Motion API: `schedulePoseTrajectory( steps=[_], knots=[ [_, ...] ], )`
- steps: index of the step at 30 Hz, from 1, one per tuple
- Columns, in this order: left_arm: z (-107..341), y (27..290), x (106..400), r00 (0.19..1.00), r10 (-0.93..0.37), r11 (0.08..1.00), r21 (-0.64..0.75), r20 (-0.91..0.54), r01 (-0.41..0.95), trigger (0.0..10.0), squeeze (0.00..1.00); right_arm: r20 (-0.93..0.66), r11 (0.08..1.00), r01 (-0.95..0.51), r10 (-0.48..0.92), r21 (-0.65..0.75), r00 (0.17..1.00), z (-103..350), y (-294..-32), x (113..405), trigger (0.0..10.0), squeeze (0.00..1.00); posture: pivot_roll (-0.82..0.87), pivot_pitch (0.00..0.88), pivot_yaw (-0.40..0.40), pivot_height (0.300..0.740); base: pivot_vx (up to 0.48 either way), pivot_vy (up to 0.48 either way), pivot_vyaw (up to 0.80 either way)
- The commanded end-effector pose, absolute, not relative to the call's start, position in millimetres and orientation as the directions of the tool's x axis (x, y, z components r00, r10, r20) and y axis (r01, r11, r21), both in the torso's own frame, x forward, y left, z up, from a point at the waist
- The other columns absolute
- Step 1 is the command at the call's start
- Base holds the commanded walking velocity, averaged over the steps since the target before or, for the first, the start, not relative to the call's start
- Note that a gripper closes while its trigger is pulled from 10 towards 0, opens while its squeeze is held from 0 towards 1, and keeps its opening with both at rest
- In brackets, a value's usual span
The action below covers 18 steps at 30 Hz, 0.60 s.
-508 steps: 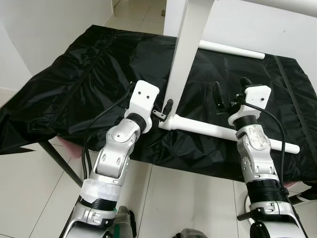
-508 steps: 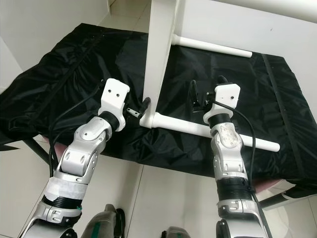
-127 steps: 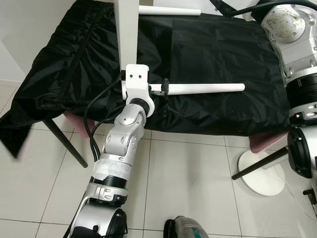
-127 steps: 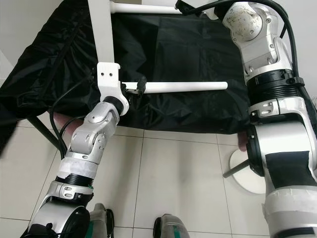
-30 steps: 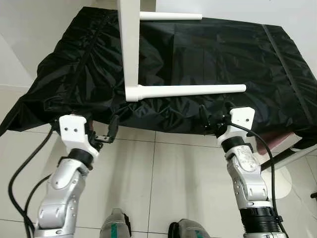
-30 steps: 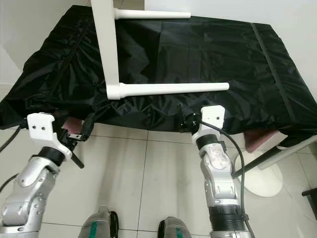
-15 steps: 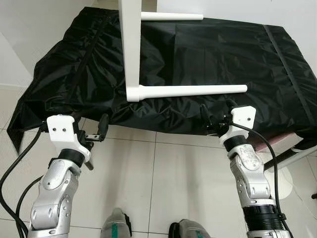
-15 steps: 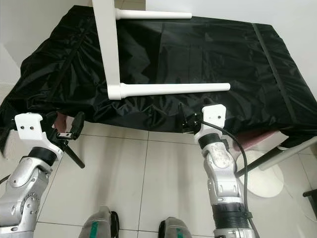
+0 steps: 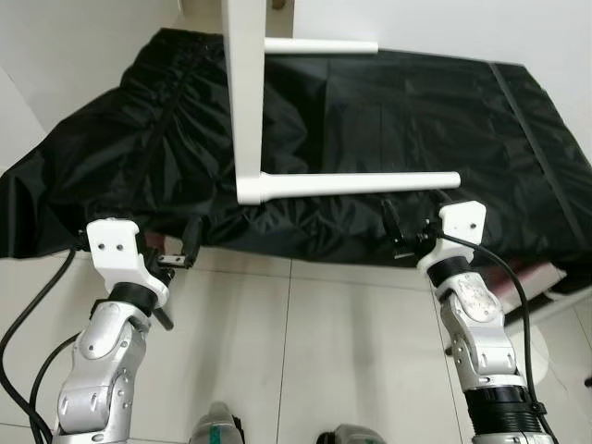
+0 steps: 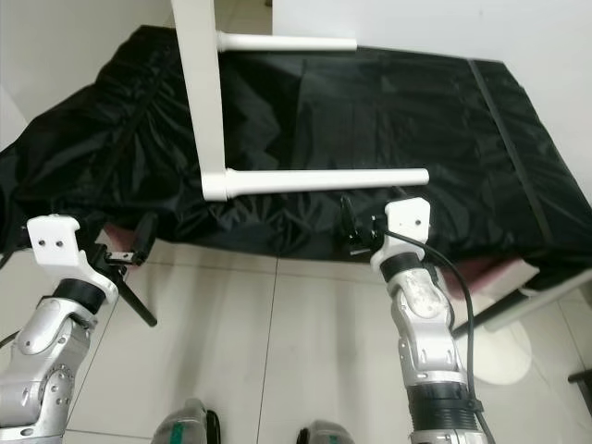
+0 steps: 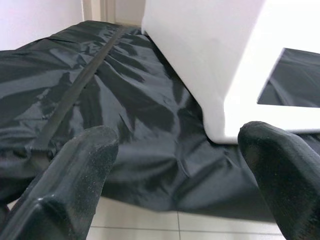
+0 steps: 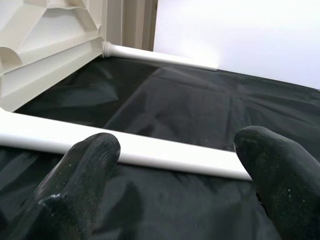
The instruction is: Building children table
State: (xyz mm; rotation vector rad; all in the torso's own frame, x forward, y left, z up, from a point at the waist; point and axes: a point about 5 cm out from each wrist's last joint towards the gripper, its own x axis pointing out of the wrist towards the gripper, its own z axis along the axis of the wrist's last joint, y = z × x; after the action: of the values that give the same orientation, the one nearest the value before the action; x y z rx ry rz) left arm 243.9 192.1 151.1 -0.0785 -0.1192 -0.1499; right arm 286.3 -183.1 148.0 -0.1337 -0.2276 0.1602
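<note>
Left eye view: a white children's table (image 9: 242,102), tipped on its side, is lying on a worktop draped in black cloth (image 9: 435,111). One round leg (image 9: 356,183) is running across the middle of the frame and a second leg (image 9: 319,45) is showing at the top. Compared with a few seconds ago, both arms are now pulled back off the table and nothing is being held, so the leg already looks fitted and the grip released.

Right eye view: the left claw (image 10: 129,248) is hanging at lower left over the floor tiles (image 10: 277,333), and the right claw (image 10: 356,227) is hovering just below the leg's free end.

Left wrist view: the fingers are spread, empty, facing the table's corner.

Right wrist view: the fingers are spread, empty, facing the leg.

No containers are visible.
</note>
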Motion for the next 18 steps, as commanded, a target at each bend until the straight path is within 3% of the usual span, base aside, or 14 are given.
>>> schedulePoseTrajectory(
  steps=[1,13,18],
  knots=[
    [147.2,191.0,242.4,0.979,-0.167,0.982,-0.068,0.116,0.175,10.0,0.0,0.218,0.976,-0.15,0.182,-0.158,0.959,149.0,-184.2,287.9,10.0,0.0,0.08,0.043,-0.05,0.74,0.33,0.0,0.0],
    [146.8,191.4,239.2,0.981,-0.151,0.984,-0.074,0.124,0.161,10.0,0.0,0.209,0.971,-0.163,0.199,-0.174,0.957,147.5,-185.4,289.4,10.0,0.0,0.08,0.042,-0.062,0.74,0.307,0.0,0.0],
    [145.5,192.5,237.5,0.984,-0.12,0.989,-0.075,0.129,0.13,10.0,0.0,0.208,0.969,-0.168,0.206,-0.183,0.956,147.5,-186.2,290.3,10.0,0.0,0.09,0.043,-0.064,0.74,0.0,0.0,0.0]
  ],
)
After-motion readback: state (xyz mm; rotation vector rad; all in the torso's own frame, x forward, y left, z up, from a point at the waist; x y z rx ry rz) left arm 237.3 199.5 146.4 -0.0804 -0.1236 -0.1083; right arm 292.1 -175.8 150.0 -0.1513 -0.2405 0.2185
